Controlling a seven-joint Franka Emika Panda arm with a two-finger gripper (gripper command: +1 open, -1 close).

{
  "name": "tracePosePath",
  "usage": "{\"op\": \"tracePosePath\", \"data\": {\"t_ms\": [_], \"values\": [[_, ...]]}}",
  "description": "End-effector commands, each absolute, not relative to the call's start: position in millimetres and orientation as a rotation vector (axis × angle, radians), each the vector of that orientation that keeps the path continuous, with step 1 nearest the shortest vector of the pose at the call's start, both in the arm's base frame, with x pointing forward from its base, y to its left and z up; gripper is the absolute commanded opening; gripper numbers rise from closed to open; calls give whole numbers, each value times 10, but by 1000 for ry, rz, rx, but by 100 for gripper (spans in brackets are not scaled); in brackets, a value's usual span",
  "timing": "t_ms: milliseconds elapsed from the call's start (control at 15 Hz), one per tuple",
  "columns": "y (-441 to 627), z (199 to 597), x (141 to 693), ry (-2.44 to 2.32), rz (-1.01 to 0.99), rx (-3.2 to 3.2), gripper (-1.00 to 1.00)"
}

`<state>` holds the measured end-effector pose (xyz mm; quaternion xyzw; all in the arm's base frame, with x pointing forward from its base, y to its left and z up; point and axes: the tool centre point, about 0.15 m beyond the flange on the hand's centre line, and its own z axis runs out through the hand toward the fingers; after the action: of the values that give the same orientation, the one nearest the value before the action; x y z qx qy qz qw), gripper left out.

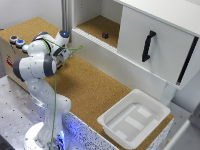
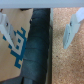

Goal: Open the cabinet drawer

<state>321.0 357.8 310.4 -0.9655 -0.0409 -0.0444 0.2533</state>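
The large white box-shaped cabinet (image 1: 150, 40) stands at the far side of the cork-topped table (image 1: 90, 90), its big white front panel (image 1: 152, 42) facing out over the cork and carrying a black bar handle (image 1: 148, 46). Beside that panel, on the exterior view's left, a cork-lined compartment (image 1: 100, 27) lies open with a small dark object (image 1: 105, 35) on its floor. Below the panel, at the near edge of the table, sits a shallow white plastic tray (image 1: 134, 117).

The white robot arm (image 1: 42, 62) is folded up well apart from the panel's handle, on the exterior view's left of the cabinet, its gripper (image 1: 67, 54) low over the cork. In the wrist view the jaws stand apart with a black bar between them, one fingertip (image 2: 70, 30) showing pale over the cork.

By my reading the reach is made: the open jaws are already around the black bar. The bar's long axis runs upright, slightly tilted, so the next move is to close the jaws on it before pulling outward.
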Motion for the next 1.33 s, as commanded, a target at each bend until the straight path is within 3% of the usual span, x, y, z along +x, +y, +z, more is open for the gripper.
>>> {"op": "tracePosePath", "data": {"t_ms": [0, 67, 133, 1267], "values": [[3735, 2880, 3362, -152, -93, -2531, 100], [3742, 2878, 3368, -160, -92, -2527, 100], [3749, 2880, 3369, -165, -91, -2525, -100], [3558, 2943, 3315, -130, -133, -2531, -100]]}}
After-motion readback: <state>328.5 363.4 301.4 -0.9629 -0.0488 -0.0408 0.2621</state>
